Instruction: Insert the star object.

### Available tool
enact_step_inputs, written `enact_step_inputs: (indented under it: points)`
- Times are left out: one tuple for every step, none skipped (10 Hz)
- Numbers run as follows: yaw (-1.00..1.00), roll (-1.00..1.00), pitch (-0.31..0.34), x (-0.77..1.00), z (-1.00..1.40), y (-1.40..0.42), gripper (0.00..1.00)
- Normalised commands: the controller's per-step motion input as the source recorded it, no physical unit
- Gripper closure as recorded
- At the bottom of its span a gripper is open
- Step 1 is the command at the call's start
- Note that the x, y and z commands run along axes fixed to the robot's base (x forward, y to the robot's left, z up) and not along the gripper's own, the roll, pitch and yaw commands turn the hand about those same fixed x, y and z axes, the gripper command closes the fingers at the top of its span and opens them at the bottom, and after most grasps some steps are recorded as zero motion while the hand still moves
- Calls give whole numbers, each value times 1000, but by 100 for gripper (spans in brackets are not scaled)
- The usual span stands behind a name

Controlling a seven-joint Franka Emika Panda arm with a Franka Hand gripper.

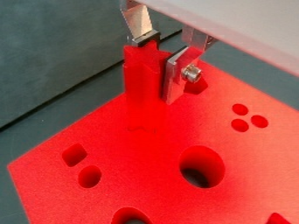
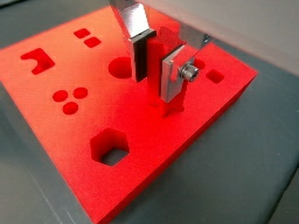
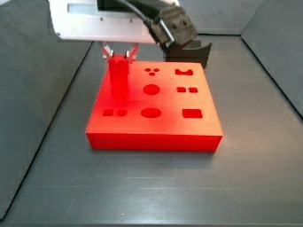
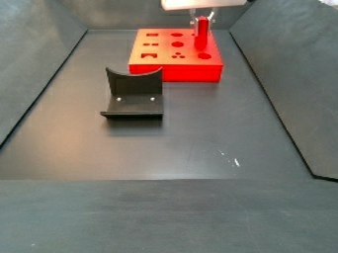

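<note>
The star object is a tall, slender red peg. It stands upright with its lower end on the top face of the large red block, near one edge. My gripper is shut on the peg's upper part, one silver finger on each side. It shows the same way in a wrist view, with the peg over the block. In both side views the peg rises from the block under the gripper. I cannot tell whether its tip sits in a hole.
The block has several shaped holes: a round one, three small dots, squares and a hexagon. The dark fixture stands on the grey floor away from the block. Dark walls ring the floor.
</note>
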Motion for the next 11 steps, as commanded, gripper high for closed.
enact_step_inputs:
  points:
    - [0,207,-26,66,-657,-74,100]
    - [-40,0,-50,146,-883,0,100]
    - [-71,-14,-27,237,-1000,0,100]
    - [-100,0,-4,254,-1000,0,100]
    - [-151,0,0,206,-1000,0,100]
    - [-34,-41,-131,151,-937,0,100]
    - [0,-86,-243,0,-720,0,100]
    - [0,-19,-264,-63,-737,0,100]
    - [0,133,-124,0,-831,0,100]
    - [0,301,113,100,-611,-117,100]
    - [-51,266,196,60,-534,-66,100]
